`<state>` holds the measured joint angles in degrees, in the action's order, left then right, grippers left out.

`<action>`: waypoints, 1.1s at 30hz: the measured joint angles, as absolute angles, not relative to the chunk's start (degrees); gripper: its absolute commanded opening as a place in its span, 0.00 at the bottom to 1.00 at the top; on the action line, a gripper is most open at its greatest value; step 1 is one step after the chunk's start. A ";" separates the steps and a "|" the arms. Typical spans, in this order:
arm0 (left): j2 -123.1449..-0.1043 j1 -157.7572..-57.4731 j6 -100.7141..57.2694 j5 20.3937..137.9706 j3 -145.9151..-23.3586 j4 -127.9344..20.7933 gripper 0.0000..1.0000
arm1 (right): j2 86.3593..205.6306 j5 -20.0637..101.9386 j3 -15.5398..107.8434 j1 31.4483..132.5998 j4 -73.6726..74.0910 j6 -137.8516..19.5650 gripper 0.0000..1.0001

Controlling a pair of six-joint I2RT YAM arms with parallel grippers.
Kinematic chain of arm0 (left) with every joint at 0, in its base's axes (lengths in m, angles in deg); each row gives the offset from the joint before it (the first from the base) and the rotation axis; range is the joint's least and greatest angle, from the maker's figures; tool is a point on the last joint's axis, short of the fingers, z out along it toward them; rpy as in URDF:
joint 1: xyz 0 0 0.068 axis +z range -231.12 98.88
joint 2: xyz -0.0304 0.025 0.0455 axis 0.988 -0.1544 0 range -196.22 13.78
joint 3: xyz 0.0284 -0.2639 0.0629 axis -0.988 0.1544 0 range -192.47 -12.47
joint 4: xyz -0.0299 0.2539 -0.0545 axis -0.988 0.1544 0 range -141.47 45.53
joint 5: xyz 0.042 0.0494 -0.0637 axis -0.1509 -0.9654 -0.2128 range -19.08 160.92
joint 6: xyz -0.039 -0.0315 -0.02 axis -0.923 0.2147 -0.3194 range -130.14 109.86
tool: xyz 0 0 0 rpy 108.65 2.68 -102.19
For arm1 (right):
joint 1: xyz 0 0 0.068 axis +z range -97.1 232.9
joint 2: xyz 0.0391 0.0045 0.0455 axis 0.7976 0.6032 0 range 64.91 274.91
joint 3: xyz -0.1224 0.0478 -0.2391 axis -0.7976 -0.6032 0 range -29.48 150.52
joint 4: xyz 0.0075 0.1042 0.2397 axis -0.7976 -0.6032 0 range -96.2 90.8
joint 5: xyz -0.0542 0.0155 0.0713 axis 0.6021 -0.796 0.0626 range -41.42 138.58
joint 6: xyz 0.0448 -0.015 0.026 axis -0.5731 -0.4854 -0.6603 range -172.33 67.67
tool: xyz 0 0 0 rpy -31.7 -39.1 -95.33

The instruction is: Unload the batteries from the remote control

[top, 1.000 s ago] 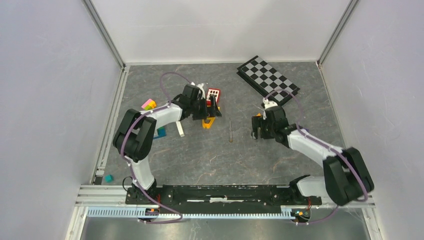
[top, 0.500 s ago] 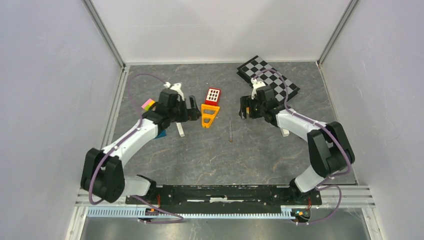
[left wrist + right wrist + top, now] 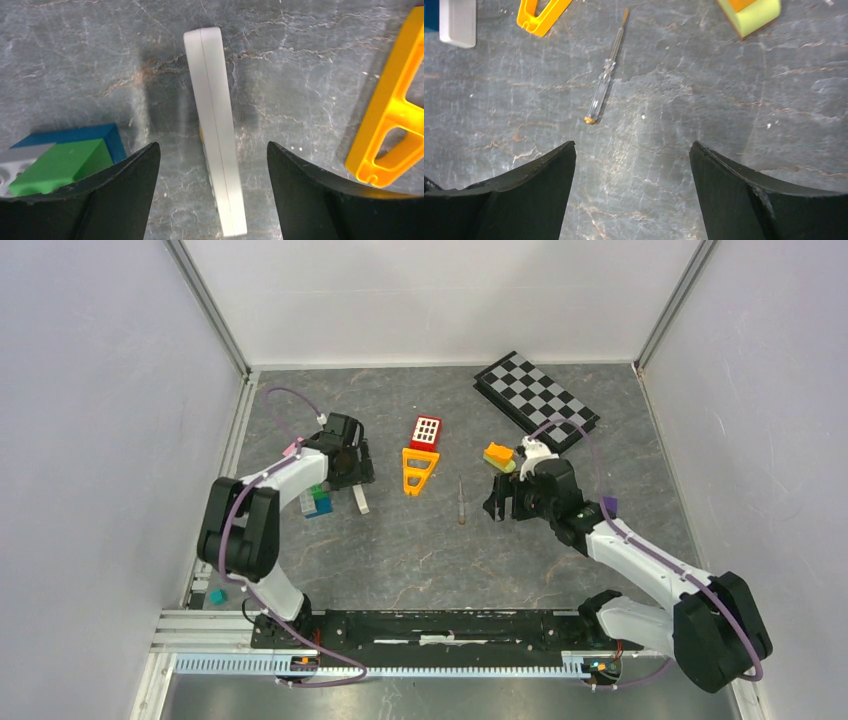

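Observation:
The white remote [image 3: 214,125] lies on its narrow edge on the grey table, closed as far as I can see; it also shows in the top view [image 3: 360,501]. No batteries show in any view. My left gripper [image 3: 212,146] is open and empty, its jaws astride the remote's near half without touching it; in the top view the left gripper [image 3: 357,478] hangs just above the remote's far end. My right gripper [image 3: 632,145] is open and empty over bare table, right of a thin screwdriver [image 3: 606,75]; the top view shows the right gripper [image 3: 503,510] too.
A yellow triangle toy [image 3: 418,470] and a red block [image 3: 427,430] sit right of the remote. Blue and green blocks [image 3: 318,503] sit at its left. An orange-and-green block [image 3: 499,456] and a chessboard [image 3: 535,398] lie behind the right gripper. A teal cube [image 3: 217,596] lies near left.
The left gripper has moved left from the toys to over the remote. The right gripper swung out toward the chessboard, then back beside the screwdriver. Both are now empty.

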<state>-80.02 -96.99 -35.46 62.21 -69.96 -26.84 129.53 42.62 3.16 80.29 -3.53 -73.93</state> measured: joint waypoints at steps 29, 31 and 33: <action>-48.48 -102.26 -58.06 94.76 -38.86 -68.83 0.20 | 123.72 40.17 -7.24 100.08 21.54 -85.02 0.98; -46.38 -105.37 -59.86 93.38 -36.54 -71.96 0.20 | 124.86 42.67 -5.49 104.01 22.61 -84.71 0.98; -44.61 -107.75 -60.99 92.13 -35.25 -74.97 0.20 | 126.52 44.96 -3.51 107.16 23.57 -84.10 0.98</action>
<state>-44.61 -107.75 -60.99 92.13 -35.25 -74.97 126.52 44.96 -3.51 107.16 23.57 -84.10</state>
